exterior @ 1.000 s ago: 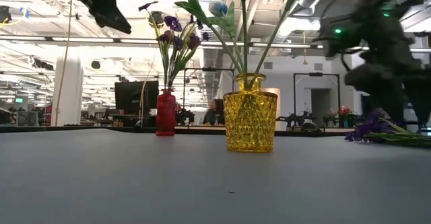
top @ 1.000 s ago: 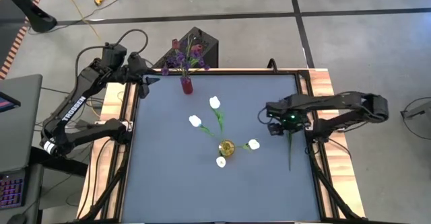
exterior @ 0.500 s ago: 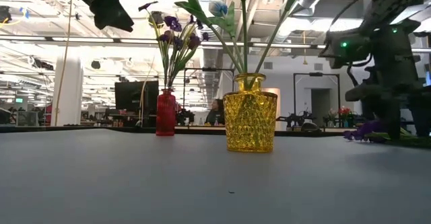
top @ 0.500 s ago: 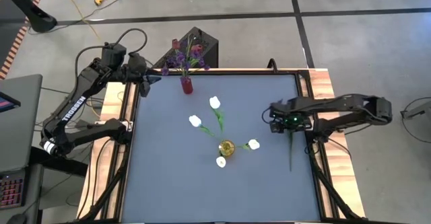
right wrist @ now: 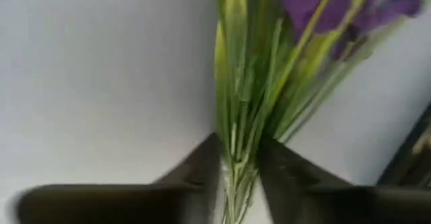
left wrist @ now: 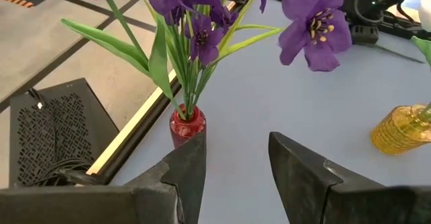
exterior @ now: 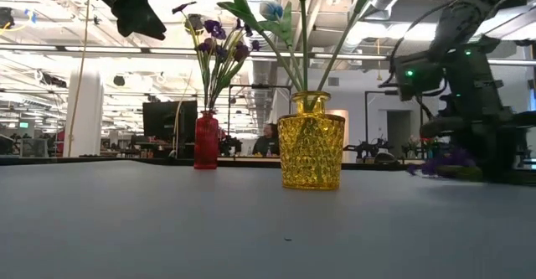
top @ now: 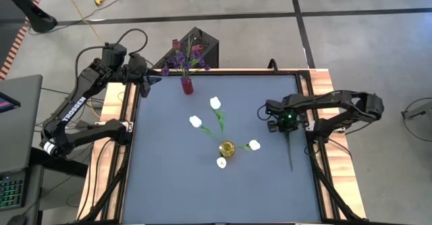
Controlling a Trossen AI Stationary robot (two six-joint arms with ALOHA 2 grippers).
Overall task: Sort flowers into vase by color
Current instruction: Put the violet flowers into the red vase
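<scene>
A purple sprig point(right wrist: 283, 42) lies on the table near its right edge, its long green stem point(top: 291, 154) running toward the near edge. My right gripper point(top: 282, 122) stands over it, shut on its stems. A red vase point(top: 187, 86) at the far left holds purple flowers point(top: 181, 61). A yellow glass vase point(top: 227, 148) in the middle holds white tulips point(top: 215, 103). My left gripper point(left wrist: 236, 163) hovers open above the table's far left corner, apart from the red vase point(left wrist: 187, 125). My right gripper pinches the sprig's bundle of green stems point(right wrist: 237, 126) between its two fingers, just below the purple blossoms. The fingers point(right wrist: 202, 163) come from above, pointing down. The sprig lies on the table, its long stem trailing toward the near edge.
A wooden frame point(top: 324, 90) edges the grey table top. A black box point(top: 202, 46) stands on the floor beyond the far edge. In the low view, the yellow vase point(exterior: 311, 141) stands between the red vase point(exterior: 206, 141) and my right arm point(exterior: 469, 103).
My right gripper has come down onto the purple sprig and shifted slightly toward the table's left edge. In the low view the sprig's purple head has moved a little with it.
</scene>
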